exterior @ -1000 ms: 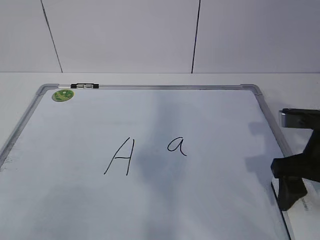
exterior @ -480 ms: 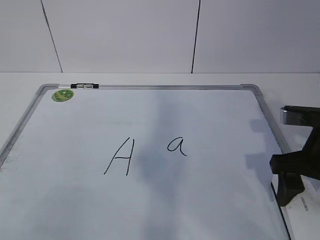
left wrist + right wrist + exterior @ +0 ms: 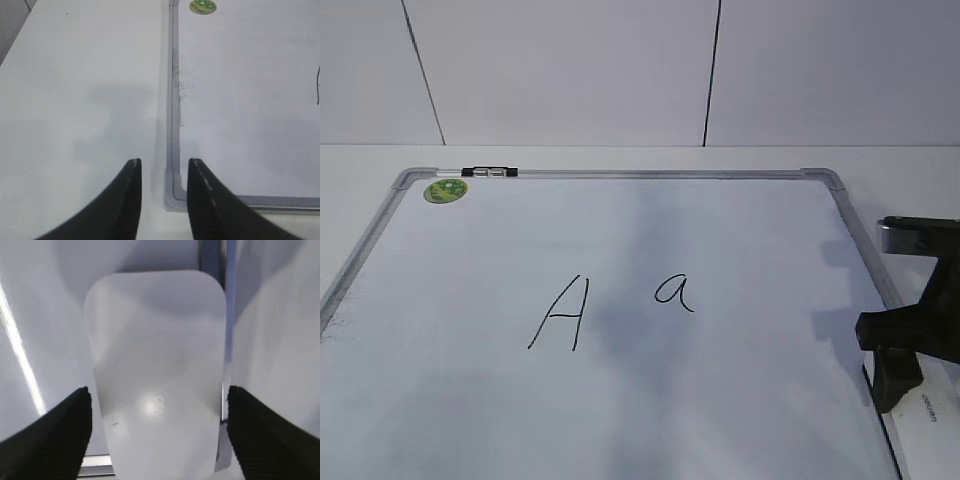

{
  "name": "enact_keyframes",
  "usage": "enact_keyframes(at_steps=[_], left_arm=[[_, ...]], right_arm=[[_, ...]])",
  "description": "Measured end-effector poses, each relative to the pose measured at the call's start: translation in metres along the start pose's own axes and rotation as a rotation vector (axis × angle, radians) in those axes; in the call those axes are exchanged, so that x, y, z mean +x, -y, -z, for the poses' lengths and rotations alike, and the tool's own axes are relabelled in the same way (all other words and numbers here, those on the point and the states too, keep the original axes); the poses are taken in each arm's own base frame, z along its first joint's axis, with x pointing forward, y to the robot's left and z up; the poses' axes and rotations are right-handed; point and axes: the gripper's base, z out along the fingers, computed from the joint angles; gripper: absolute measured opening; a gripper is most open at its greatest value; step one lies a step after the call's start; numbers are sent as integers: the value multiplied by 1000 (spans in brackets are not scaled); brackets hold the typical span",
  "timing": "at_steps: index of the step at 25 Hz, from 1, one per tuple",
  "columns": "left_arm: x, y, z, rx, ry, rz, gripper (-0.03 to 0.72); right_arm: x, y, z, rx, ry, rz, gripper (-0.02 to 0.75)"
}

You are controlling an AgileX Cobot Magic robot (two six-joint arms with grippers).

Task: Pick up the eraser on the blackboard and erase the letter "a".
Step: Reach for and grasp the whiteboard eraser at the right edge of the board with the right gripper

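Eraser (image 3: 157,375), white oblong plastic block: lies lengthwise between the right gripper (image 3: 157,412)'s wide-open, empty jaws, at the grey-framed whiteboard (image 3: 720,400)'s right edge.

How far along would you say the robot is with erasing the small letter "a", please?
Done: the right gripper has reached the eraser, jaws wide open on either side of it. In hand: the grasp itself, as the eraser is not yet gripped and lies at the whiteboard edge. Left: closing, lifting and wiping; the letter "a" is untouched beside the capital "A". The left gripper holds nothing.
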Motion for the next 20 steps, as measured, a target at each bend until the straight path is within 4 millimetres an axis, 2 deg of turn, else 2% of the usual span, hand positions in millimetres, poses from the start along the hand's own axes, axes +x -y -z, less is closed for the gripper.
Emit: enact_keyframes(at_steps=[20], left_arm=[[0,0,0,0,0,0,239]], right_arm=[[-5,-1,0,-8,58,5,665]])
